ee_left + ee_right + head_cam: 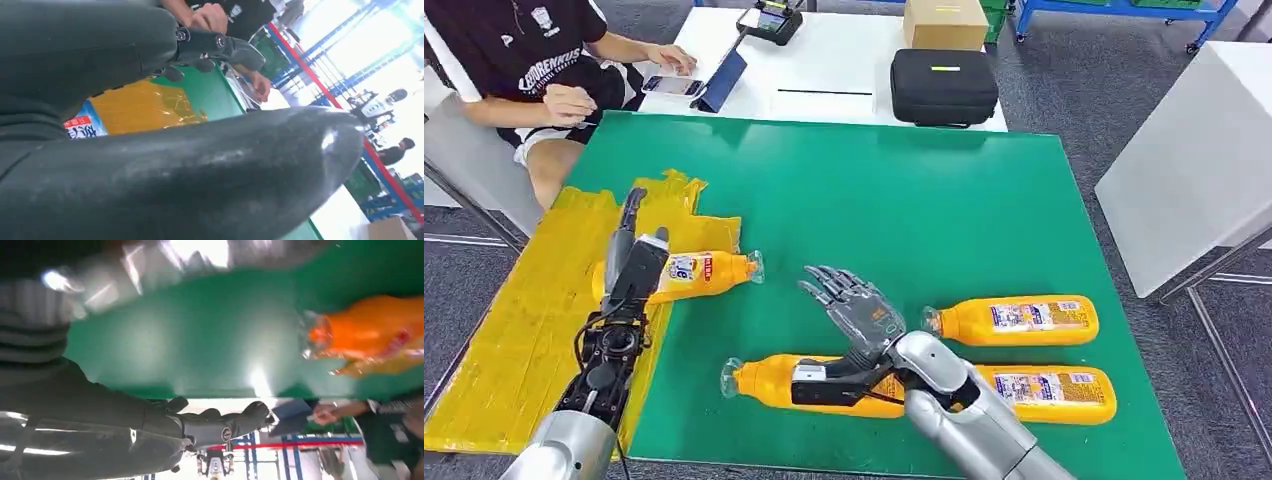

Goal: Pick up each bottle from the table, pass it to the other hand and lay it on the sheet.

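The left robot hand [636,262] hovers open over an orange plastic bottle [699,273] lying on the crinkled yellow sheet [514,330], while the right robot hand [856,308] hovers with fingers spread, holding nothing, beside three more bottles on the green surface [874,200].

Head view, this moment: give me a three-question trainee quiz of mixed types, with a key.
1. True or false: the left hand hovers over a bottle lying on the yellow sheet.
2. How many bottles lie on the green mat off the sheet? A) one B) three C) five
3. Fill in: the right hand is ____, holding nothing.

Key: 1 true; 2 B; 3 open
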{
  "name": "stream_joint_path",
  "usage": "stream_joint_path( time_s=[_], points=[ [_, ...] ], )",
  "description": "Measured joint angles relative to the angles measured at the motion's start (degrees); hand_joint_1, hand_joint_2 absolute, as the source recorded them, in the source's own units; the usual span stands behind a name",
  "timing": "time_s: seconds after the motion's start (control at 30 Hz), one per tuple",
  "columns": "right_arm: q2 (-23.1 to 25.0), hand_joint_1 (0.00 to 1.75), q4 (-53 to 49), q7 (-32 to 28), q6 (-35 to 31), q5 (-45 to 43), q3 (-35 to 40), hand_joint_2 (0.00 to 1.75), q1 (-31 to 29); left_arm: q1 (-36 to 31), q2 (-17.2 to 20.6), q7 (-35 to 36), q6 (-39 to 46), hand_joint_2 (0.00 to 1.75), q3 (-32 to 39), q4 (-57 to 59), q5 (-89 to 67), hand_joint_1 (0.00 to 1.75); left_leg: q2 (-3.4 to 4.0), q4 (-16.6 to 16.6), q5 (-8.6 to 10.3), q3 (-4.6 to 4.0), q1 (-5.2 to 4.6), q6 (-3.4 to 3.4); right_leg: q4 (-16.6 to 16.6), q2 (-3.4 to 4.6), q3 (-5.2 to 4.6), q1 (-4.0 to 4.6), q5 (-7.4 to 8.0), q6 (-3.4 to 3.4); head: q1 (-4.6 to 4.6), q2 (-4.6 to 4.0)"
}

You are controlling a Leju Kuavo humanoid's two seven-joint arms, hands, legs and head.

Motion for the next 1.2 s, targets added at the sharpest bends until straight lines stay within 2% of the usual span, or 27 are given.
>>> stream_joint_path(
  time_s=[0.33,0.7,1.2],
  points=[
    [1.6,0.0,7.0,-1.2,-0.1,0.1,1.8,1.75,-1.8,0.0,0.0,-0.5,-0.8,0.0,0.3,0.0,1.7,0.0,0.0,0.0,0.0,0.0,0.0,-0.01,0.0,0.0,-0.01,0.0,-0.01,-0.01,0.0,0.0],
    [1.8,0.0,8.7,-6.8,2.0,-0.5,7.0,1.75,-3.4,-0.8,0.0,-0.7,-0.9,0.0,0.2,0.7,3.0,0.0,0.05,0.0,0.0,0.13,0.01,-0.01,0.0,0.02,0.03,0.01,-0.01,-0.01,-0.02,0.0],
    [0.8,0.0,12.6,-7.0,3.1,-0.5,11.3,1.75,-3.7,-0.9,0.2,-0.5,-0.9,0.0,0.2,2.1,4.0,0.0,0.04,0.0,0.08,0.06,-0.02,0.03,0.0,0.0,-0.01,0.0,0.1,-0.11,0.0,0.0]
  ],
)
